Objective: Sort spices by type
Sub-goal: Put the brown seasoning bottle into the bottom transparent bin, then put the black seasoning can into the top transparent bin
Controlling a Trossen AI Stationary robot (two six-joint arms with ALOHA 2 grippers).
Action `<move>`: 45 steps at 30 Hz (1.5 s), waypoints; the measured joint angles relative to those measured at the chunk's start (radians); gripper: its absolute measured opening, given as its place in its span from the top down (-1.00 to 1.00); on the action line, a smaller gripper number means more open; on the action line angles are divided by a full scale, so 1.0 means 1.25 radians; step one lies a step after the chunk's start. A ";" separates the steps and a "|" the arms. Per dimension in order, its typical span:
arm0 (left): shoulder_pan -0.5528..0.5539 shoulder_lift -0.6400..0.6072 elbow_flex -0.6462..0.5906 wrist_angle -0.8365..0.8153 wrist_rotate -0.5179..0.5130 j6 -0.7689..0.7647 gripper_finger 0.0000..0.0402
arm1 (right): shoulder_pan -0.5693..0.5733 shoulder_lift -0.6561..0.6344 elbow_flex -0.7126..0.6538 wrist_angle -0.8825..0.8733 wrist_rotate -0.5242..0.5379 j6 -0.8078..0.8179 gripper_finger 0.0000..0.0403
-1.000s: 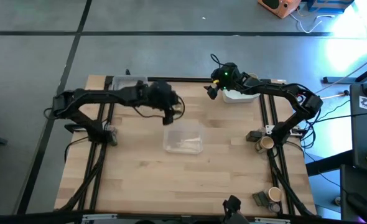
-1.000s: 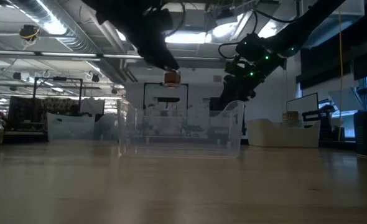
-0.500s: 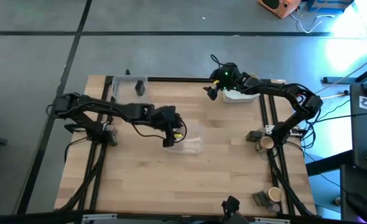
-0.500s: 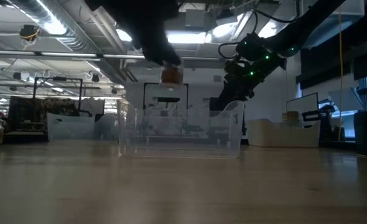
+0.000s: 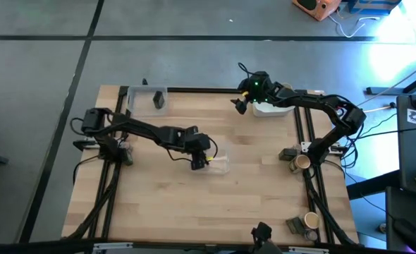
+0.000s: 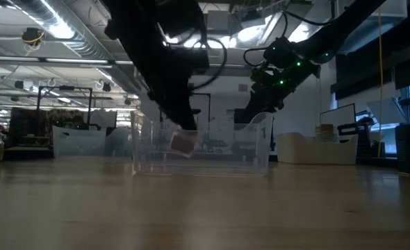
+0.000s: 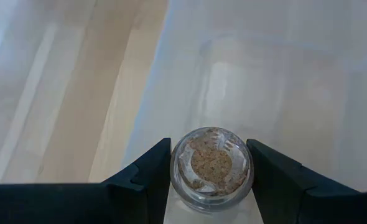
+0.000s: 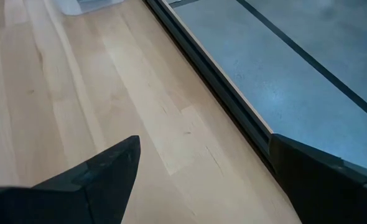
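Observation:
A small clear jar point(image 7: 211, 168) of brown spice sits between the fingers of my left gripper point(image 5: 197, 161), which is shut on it. The gripper reaches down into the clear plastic tray point(image 5: 222, 168) at mid table. In the low view the jar point(image 6: 183, 141) shows through the tray's wall point(image 6: 247, 149), above its floor. My right gripper point(image 5: 237, 104) hangs open and empty at the far edge, beside a white tray point(image 5: 273, 109). My left gripper pinches the jar's round side wall point(image 7: 176, 167) between its two fingers, one on each side. The fingers slant down from the table's left and far side. The jar is tilted, one round end facing away from the gripper, and hangs clear of the tray's floor.
Another clear tray point(image 5: 139, 93) at the far left corner holds a dark blocky container point(image 5: 158, 100). Tan cylinders point(image 5: 302, 162) point(image 5: 311, 220) and dark containers point(image 5: 287, 154) point(image 5: 292, 224) stand along the right rail. Bare wood lies near the front edge.
My left gripper has swung toward the table's near edge and sunk, carrying the jar from above the clear tray's rim down between its walls. The jar now sits tilted. My right arm has kept still.

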 joint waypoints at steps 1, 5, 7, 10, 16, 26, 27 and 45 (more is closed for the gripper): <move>0.000 0.008 0.000 0.000 -0.004 -0.003 0.15 | 0.000 0.000 0.000 0.000 0.000 0.000 -0.74; 0.000 0.031 0.000 0.007 -0.008 -0.008 0.15 | 0.000 0.000 0.000 0.000 -0.001 -0.001 -0.74; 0.000 0.036 0.001 0.009 -0.008 -0.015 0.15 | 0.000 0.000 0.000 0.000 -0.001 -0.002 -0.74; 0.000 0.037 0.001 0.009 -0.008 -0.026 0.15 | 0.000 0.000 0.000 0.000 0.000 -0.002 -0.74; 0.004 0.033 0.001 0.004 0.008 -0.028 0.15 | 0.000 0.000 0.000 0.000 0.000 -0.002 -0.74; 0.028 0.033 0.001 0.007 0.060 -0.024 0.10 | 0.000 0.000 0.000 -0.007 -0.005 -0.002 -0.74; 0.030 0.033 0.001 0.006 0.063 -0.024 0.05 | 0.000 0.000 0.000 -0.007 -0.005 -0.002 -0.74; 0.018 -0.036 0.112 -0.167 0.086 -0.011 -0.30 | 0.000 0.000 0.000 -0.003 -0.004 -0.002 -0.74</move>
